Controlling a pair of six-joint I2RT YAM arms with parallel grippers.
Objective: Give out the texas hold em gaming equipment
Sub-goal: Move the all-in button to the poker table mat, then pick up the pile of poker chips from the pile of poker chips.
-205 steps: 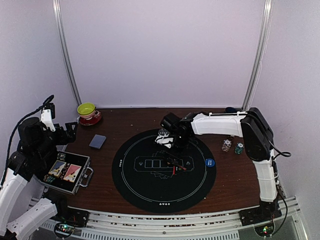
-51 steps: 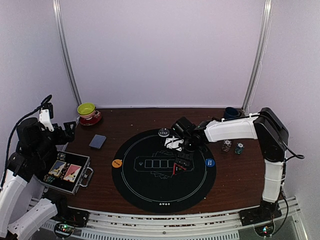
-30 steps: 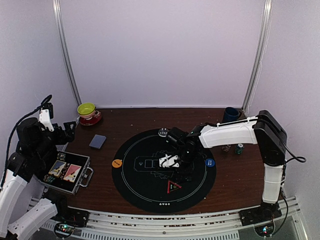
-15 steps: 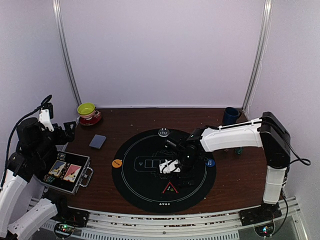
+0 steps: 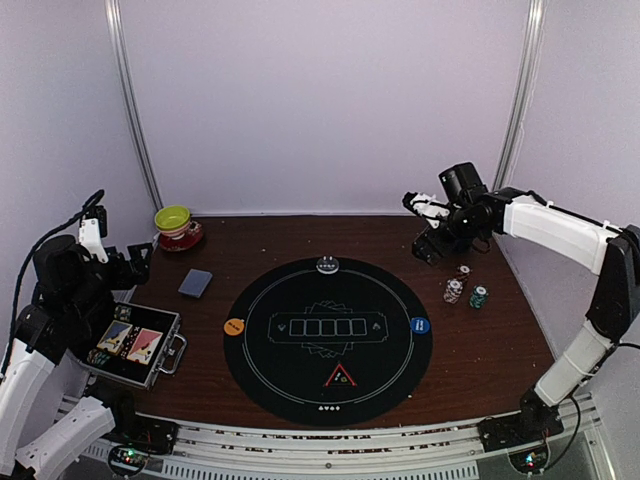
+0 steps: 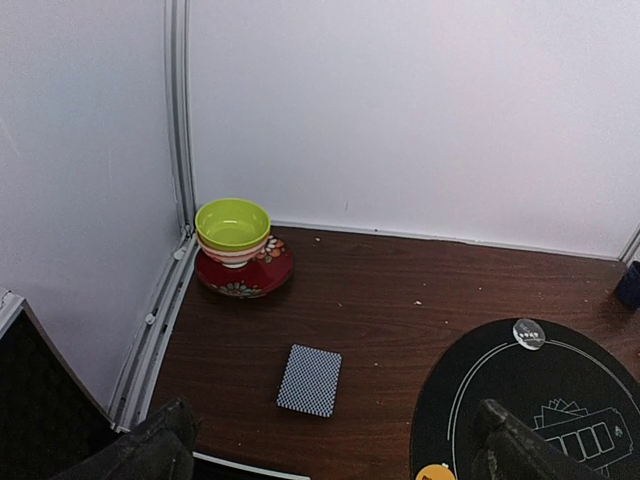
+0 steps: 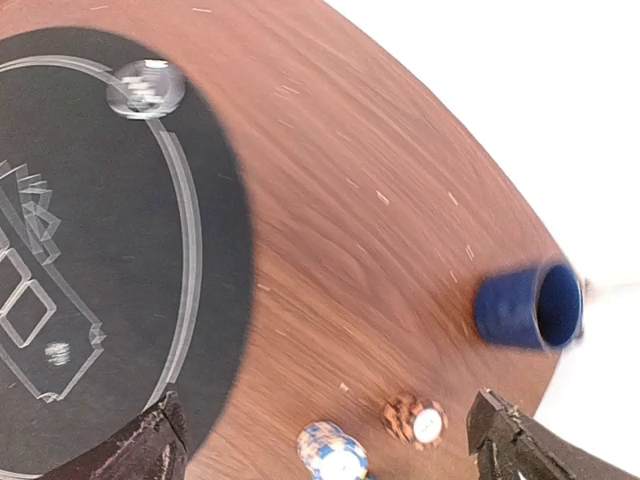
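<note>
Right gripper [image 7: 332, 445] fingers apart, empty; chip stacks [image 7: 417, 420] below, between them | left gripper [image 6: 335, 455] fingers apart, empty; card deck [image 6: 309, 380] flat just ahead, long axis running away from it | red triangle marker [image 5: 341, 376] apex toward far wall

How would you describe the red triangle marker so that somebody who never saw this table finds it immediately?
Find the round black mat in the middle of the brown table. The red triangle marker lies on it near the edge closest to the arms' bases. The orange disc, blue disc and pale disc at the mat's other edges are round; it alone is a triangle.
</note>
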